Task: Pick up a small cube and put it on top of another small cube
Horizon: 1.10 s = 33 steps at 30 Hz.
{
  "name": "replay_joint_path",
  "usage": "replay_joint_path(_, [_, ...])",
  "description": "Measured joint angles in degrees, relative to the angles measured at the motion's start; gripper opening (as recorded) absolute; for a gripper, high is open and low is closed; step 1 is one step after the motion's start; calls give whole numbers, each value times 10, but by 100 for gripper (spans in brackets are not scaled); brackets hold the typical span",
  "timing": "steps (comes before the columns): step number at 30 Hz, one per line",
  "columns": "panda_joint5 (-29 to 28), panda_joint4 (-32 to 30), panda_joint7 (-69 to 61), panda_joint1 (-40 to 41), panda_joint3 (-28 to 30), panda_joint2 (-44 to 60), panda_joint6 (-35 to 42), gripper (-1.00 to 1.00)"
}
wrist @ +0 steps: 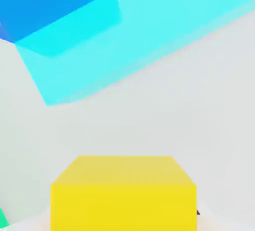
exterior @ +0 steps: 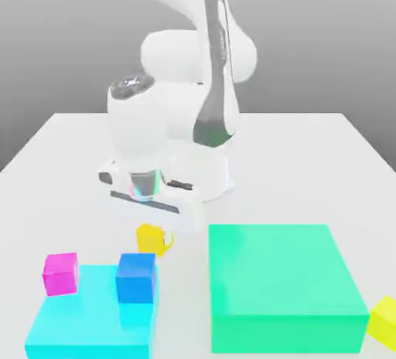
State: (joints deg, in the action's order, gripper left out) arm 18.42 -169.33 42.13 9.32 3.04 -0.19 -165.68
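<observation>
Pincer [exterior: 155, 241] closed on golden-yellow cube [wrist: 123, 207] (both sides)

No readable text, labels, brands, numbers or signs on anything here

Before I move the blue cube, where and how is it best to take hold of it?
From above, probably: fingers on two opposite upright sides of the blue cube, since these are flat and its top rises above the cyan slab.

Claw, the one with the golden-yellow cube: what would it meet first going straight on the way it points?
Probably the pale tabletop: the claw points down, with the golden-yellow cube between its fingers. I can't tell how much gap remains.
</observation>
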Motion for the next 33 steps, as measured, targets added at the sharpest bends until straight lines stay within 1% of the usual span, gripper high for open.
replay_joint_path(4, [55, 4, -39, 2, -12, 16, 2, -100])
replay_joint_path(11, [114, 6, -80, 14, -28, 41, -1, -100])
replay_joint_path(22, [150, 1, -106, 29, -41, 60, -29, -100])
replay_joint_path(28, [162, -5, -113, 35, -46, 58, -55, -100])
replay_joint_path(33, [184, -9, -129, 41, -56, 50, -80, -100])
